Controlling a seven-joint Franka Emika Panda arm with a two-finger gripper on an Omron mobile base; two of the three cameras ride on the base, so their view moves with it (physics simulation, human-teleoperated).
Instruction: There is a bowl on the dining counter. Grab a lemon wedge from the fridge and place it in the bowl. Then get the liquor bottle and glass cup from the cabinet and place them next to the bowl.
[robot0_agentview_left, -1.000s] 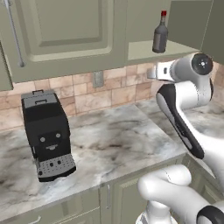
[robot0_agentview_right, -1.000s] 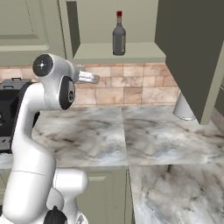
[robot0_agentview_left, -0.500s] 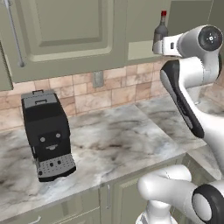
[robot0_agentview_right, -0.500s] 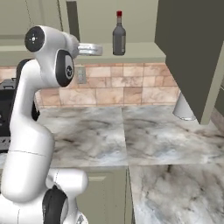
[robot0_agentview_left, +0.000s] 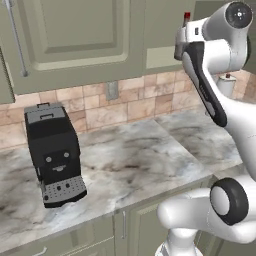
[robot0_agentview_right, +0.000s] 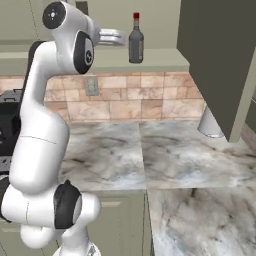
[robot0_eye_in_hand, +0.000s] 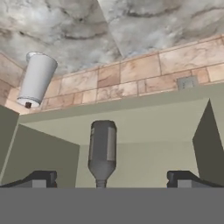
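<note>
Bottle dark grey, red-capped, upright on cabinet shelf; gripper wide open beside it, empty.

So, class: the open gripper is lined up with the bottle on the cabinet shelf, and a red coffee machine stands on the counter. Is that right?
Not quite. The coffee machine is black, not red, as the left base view shows. The rest holds: the gripper is open and lined up with the bottle on the cabinet shelf, and the machine stands on the counter.

Liquor bottle ahead of spread fingertips — cabinet shelf.
</note>
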